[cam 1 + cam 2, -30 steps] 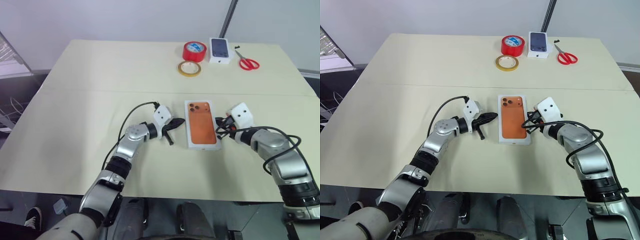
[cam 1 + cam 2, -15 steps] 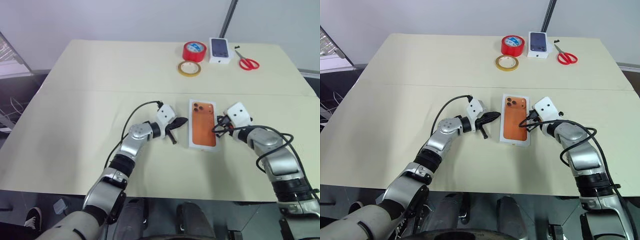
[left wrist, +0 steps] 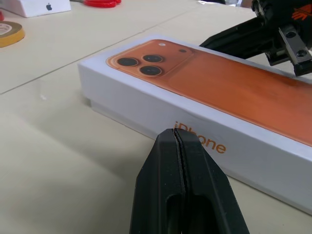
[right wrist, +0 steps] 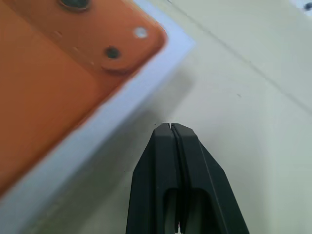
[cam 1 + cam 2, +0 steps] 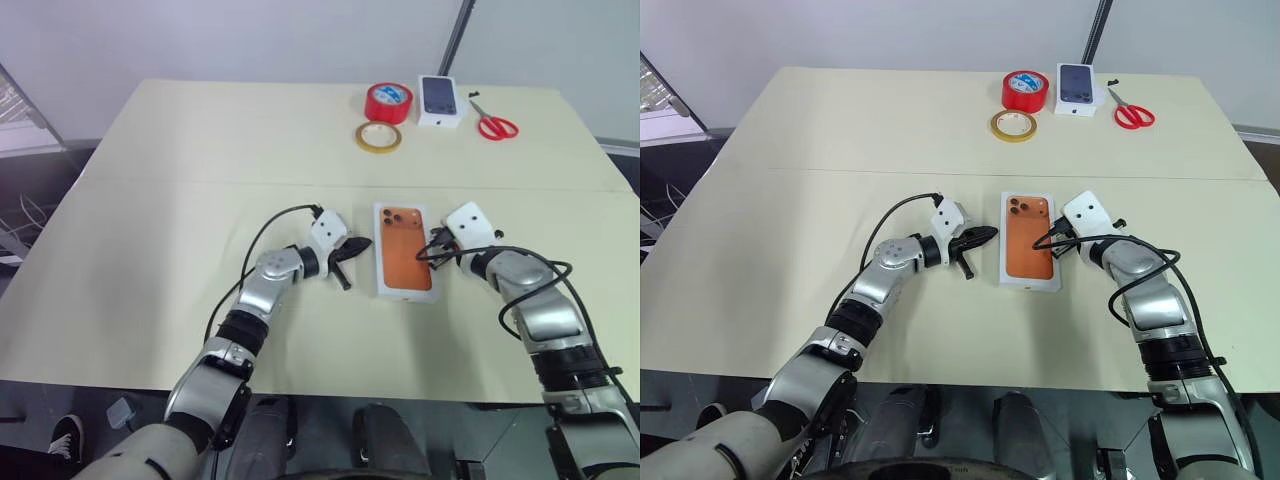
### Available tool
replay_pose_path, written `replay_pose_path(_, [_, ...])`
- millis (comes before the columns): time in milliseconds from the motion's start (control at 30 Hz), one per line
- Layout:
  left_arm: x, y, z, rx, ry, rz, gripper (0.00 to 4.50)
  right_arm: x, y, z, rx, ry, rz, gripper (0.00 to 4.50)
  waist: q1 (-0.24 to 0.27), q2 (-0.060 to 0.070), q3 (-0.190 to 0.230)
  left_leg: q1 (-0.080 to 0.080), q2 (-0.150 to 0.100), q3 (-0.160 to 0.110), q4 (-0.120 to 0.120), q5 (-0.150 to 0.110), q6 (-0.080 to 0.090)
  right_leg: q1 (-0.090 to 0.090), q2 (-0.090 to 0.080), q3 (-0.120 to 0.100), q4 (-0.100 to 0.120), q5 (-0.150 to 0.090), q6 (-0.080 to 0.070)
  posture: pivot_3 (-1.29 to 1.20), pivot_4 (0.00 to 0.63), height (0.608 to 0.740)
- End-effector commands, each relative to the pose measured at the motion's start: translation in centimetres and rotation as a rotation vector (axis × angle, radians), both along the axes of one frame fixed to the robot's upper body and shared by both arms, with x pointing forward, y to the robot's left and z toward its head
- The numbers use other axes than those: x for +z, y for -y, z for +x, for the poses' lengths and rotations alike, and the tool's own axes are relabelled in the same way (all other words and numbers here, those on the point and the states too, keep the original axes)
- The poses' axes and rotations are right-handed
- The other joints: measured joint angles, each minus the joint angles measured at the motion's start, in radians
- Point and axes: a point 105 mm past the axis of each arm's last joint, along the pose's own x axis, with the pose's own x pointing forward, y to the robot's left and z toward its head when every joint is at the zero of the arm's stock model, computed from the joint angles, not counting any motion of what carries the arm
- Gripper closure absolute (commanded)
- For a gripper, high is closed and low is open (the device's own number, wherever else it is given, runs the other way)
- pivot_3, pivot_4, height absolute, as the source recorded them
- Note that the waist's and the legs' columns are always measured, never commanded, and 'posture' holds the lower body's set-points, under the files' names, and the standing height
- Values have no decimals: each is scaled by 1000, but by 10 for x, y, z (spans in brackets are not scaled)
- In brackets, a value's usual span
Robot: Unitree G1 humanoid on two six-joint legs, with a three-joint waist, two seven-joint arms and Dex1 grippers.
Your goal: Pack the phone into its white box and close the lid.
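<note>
The white box (image 5: 404,292) lies shut in the middle of the table, with the lid (image 5: 404,250) on it. The lid's top bears an orange phone picture, and "iPhone" is printed on the side wall (image 3: 195,131). The phone itself is hidden. My left gripper (image 5: 367,241) is shut and empty, its tip just off the box's left long side. My right gripper (image 5: 421,256) is also shut and empty, its tip (image 4: 169,127) close beside the right long edge near the camera-cluster corner. I cannot tell whether either tip touches the box.
At the far edge of the table stand a red tape roll (image 5: 389,102), a flat yellow tape roll (image 5: 379,136), a small white box printed with a dark phone (image 5: 440,100) and red scissors (image 5: 497,126). Cables loop from both wrists.
My right gripper has moved forward along the box's right side, closer to it. The box has turned slightly straighter. The left gripper has stayed in place.
</note>
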Motion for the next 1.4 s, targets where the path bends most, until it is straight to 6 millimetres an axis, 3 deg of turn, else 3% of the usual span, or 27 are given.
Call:
replay_pose_path(33, [54, 8, 5, -18, 109, -113, 4500, 51, -6, 3, 57, 182, 109, 4469, 1, 0, 0, 0, 0, 0, 0, 0, 0, 0, 0, 0, 0, 0, 0, 0, 150, 728])
replay_pose_path(100, [65, 13, 5, -29, 113, -151, 4500, 56, -13, 0, 105, 187, 153, 4469, 2, 0, 0, 0, 0, 0, 1, 0, 0, 1, 0, 0, 0, 0, 0, 0, 150, 728])
replay_pose_path(200, [64, 25, 5, -46, 75, -168, 4500, 45, -24, -8, 181, 125, 169, 4469, 3, 0, 0, 0, 0, 0, 3, 0, 0, 2, 0, 0, 0, 0, 0, 0, 150, 728])
replay_pose_path(300, [30, 39, 3, -64, 48, -28, 4500, 9, -25, -14, 170, -24, 139, 4469, 2, 0, 0, 0, 0, 0, 4, -1, 1, 3, 0, -1, 0, 0, 0, 0, 150, 728])
replay_pose_path(400, [-7, 40, 3, -55, -27, 115, 4500, -34, -23, -29, 157, -189, 56, 4469, 0, 1, -1, 0, 0, 0, 4, -1, 1, 2, 1, 0, 0, 0, 0, 0, 150, 728])
replay_pose_path(467, [-28, 37, 1, -58, -96, 186, 4500, -45, -24, -37, 165, -234, 51, 4469, 2, -3, -6, 1, 0, -1, 5, -1, 1, 3, 1, -1, 0, 0, 0, 0, 150, 728])
replay_pose_path(600, [-35, 38, -14, -159, -147, 179, 4500, -44, -30, -42, 177, -245, 78, 4469, 1, -3, -11, 14, 1, -3, 4, -4, 5, 20, 1, -3, -5, -1, 1, 0, 150, 728])
replay_pose_path(633, [-27, 36, -15, -172, -202, 97, 4243, -35, -35, -43, 191, -256, 190, 4495, 0, -3, -12, 18, 1, -3, 3, -5, 6, 25, 1, -3, -7, -1, 1, 0, 150, 728])
replay_pose_path(733, [-6, 30, -18, -216, -136, 35, 3201, -3, -39, -36, 223, -164, 350, 3598, -4, -3, -12, 21, 1, -3, 1, -5, 6, 28, -1, -3, -8, -1, 1, 0, 150, 728])
replay_pose_path(867, [31, 1, -16, -192, -75, -66, 1209, 26, -41, -40, 331, -71, 371, 1625, -8, -1, -11, 15, 1, -1, -1, -5, 6, 19, -2, 0, -6, -1, 1, 0, 150, 728])
replay_pose_path(933, [40, -24, -13, -124, -6, -26, 195, 33, -40, -48, 398, -51, 345, 609, -9, 0, -11, 15, 1, -1, -1, -4, 5, 17, -2, 1, -5, -1, 1, 0, 150, 728])
replay_pose_path(967, [43, -38, -12, -91, 6, -11, 0, 36, -38, -51, 420, -41, 337, 110, -9, 0, -11, 15, 1, 0, -2, -4, 5, 17, -2, 1, -5, -1, 1, 0, 150, 728])
replay_pose_path(1067, [51, -69, -20, -60, 18, 15, 0, 37, -36, -65, 492, -48, 281, 49, -8, 0, -11, 16, 1, 0, -3, -4, 5, 17, -3, 1, -5, -1, 1, 0, 150, 728])
replay_pose_path(1133, [53, -76, -25, -61, 15, 21, 0, 36, -34, -68, 508, -54, 259, 49, -4, 0, -11, 16, 1, 0, -3, -4, 5, 18, -3, 2, -6, -1, 1, 0, 150, 728])
replay_pose_path(1233, [46, -139, -37, 48, -17, 57, 0, 40, -9, -76, 487, -7, 198, 49, -4, 0, -11, 16, 0, 0, -3, -4, 5, 18, -5, 2, -6, -1, 1, 0, 150, 728])
replay_pose_path(1400, [35, -177, -52, 130, -77, 103, 0, 35, 8, -83, 487, -47, 189, 49, -3, 0, -10, 17, 0, 0, -6, -4, 4, 18, -6, 2, -6, -1, 0, 0, 150, 728])
